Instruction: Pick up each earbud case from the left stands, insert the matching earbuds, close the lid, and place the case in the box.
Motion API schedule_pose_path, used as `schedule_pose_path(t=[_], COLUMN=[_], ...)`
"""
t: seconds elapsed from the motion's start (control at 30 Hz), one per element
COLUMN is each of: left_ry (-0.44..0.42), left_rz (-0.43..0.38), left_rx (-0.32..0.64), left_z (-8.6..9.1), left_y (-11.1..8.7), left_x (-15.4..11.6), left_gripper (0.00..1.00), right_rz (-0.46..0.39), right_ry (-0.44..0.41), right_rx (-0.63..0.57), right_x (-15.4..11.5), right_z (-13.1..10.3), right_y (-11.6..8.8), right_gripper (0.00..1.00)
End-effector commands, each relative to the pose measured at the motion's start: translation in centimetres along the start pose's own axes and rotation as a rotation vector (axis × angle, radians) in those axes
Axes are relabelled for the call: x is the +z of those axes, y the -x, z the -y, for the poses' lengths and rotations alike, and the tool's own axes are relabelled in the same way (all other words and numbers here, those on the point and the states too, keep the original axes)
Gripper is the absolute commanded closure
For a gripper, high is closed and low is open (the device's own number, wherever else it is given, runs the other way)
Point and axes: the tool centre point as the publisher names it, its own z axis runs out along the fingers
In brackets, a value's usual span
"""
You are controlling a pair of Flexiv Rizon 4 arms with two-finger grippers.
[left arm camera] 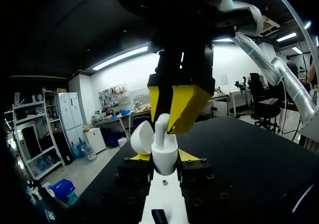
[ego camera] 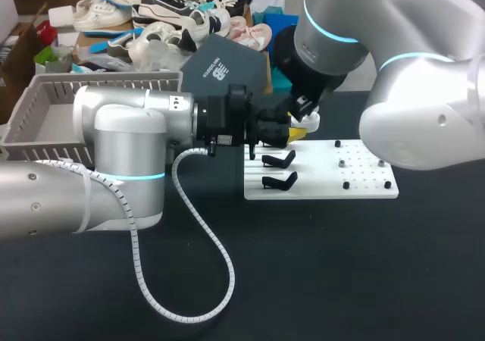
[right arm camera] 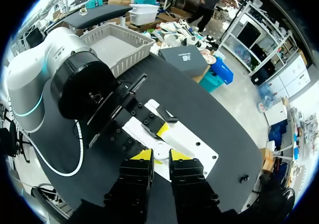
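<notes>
My left gripper [ego camera: 291, 134] [left arm camera: 164, 157] is shut on a white earbud case [left arm camera: 165, 157] [ego camera: 309, 120], held above the back edge of the white stand board [ego camera: 356, 176]. The case's lid [left arm camera: 142, 137] stands open. Directly over the case, my right gripper [ego camera: 302, 112] [left arm camera: 175, 103] [right arm camera: 160, 155] is shut on a white earbud [left arm camera: 162, 127] whose lower end sits in the case's opening. In the right wrist view the case [right arm camera: 160, 148] shows just beyond the yellow fingertips, and the earbud itself is hidden. Two empty black stands [ego camera: 279, 159] [ego camera: 279, 180] sit on the board's left part.
A grey basket [ego camera: 45, 102] stands at the table's back left. A dark box lid [ego camera: 223, 68] lies behind the grippers. Small black pegs [ego camera: 345, 183] dot the board's right half. A white cable hose [ego camera: 204, 242] loops over the black table in front of my left arm.
</notes>
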Motion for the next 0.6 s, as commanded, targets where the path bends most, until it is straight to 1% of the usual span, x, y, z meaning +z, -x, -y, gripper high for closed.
schedule_pose_path(t=[0.03,0.6], left_ry=[0.003,0.003], left_rz=[0.001,0.001], left_rx=[0.001,0.001], left_z=[0.06,0.06], left_y=[-0.04,-0.04], left_x=[-0.02,-0.02], left_gripper=[1.0,1.0], right_rz=[-0.005,-0.009], right_ry=[-0.001,-0.003], right_rx=[0.001,0.014], right_x=[0.19,0.55], right_z=[0.02,0.15], right_y=[0.22,0.02], right_gripper=[1.0,1.0])
